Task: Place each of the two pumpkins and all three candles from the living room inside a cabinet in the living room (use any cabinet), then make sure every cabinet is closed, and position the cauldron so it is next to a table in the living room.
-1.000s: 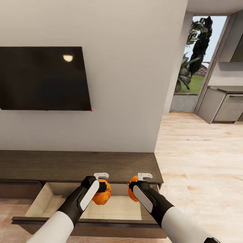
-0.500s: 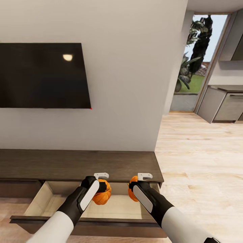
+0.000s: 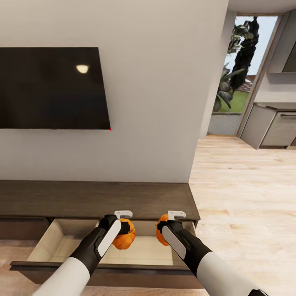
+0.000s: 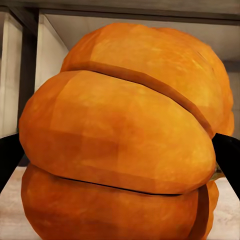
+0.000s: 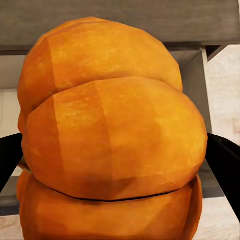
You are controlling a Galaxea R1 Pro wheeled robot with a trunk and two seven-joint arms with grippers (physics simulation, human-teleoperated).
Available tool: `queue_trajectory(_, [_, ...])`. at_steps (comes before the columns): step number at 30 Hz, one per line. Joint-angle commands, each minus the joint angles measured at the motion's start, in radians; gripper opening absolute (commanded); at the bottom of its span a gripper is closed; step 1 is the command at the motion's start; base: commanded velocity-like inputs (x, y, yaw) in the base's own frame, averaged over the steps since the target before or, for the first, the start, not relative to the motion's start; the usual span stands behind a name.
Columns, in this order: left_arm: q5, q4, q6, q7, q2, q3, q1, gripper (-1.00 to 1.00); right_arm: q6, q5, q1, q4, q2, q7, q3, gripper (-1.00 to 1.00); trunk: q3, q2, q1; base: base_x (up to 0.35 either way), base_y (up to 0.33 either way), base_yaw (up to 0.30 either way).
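Note:
The long dark brown cabinet [image 3: 94,199] runs along the wall, and its right drawer [image 3: 49,246] stands pulled out, showing a pale beige inside. Over that drawer my left gripper [image 3: 126,230] is shut on an orange ribbed pumpkin [image 3: 124,235]. Beside it my right gripper [image 3: 161,232] is shut on the second pumpkin [image 3: 160,234]. Up close in the left wrist view, the pumpkin [image 4: 125,140] sits between dark fingers [image 4: 227,157]. The right wrist view shows the other pumpkin [image 5: 110,150] gripped the same way. Candles, cauldron and coffee table are out of view.
A black TV [image 3: 53,88] hangs on the white wall above the cabinet. To the right the wood floor [image 3: 242,197] runs toward a doorway [image 3: 242,74] with plants outside, and grey kitchen cabinets [image 3: 273,127] stand at the far right.
The view has tilted down a little, so the TV and cabinet top sit higher in the picture and more of the drawer front shows. Both grippers keep their pumpkins in the same place.

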Motion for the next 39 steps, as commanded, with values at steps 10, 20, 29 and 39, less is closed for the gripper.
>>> queue_trajectory(10, [0.007,0.0,0.0,0.011,-0.001,-0.005,-0.001,-1.0,0.003,-0.005,-0.001,-0.001,-0.001,-0.01,0.004,-1.0,-0.032,-0.071,0.038,0.0,0.0,0.0])
queue_trajectory(20, [0.005,-0.001,0.0,0.011,-0.001,-0.006,-0.001,-1.0,-0.001,-0.007,-0.001,0.002,-0.001,-0.008,0.004,-1.0,-0.064,-0.141,0.077,0.0,0.0,0.0])
queue_trajectory(29, [0.005,-0.001,0.0,0.011,-0.001,-0.006,-0.001,-1.0,-0.006,-0.008,-0.001,0.004,-0.002,-0.008,0.004,-1.0,-0.092,-0.204,0.111,0.0,0.0,0.0])
queue_trajectory(39, [0.005,0.0,-0.035,0.011,-0.001,-0.006,-0.001,-1.0,-0.009,-0.008,-0.001,0.005,-0.001,-0.008,0.004,-1.0,-0.123,-0.274,0.15,0.0,0.0,0.0])
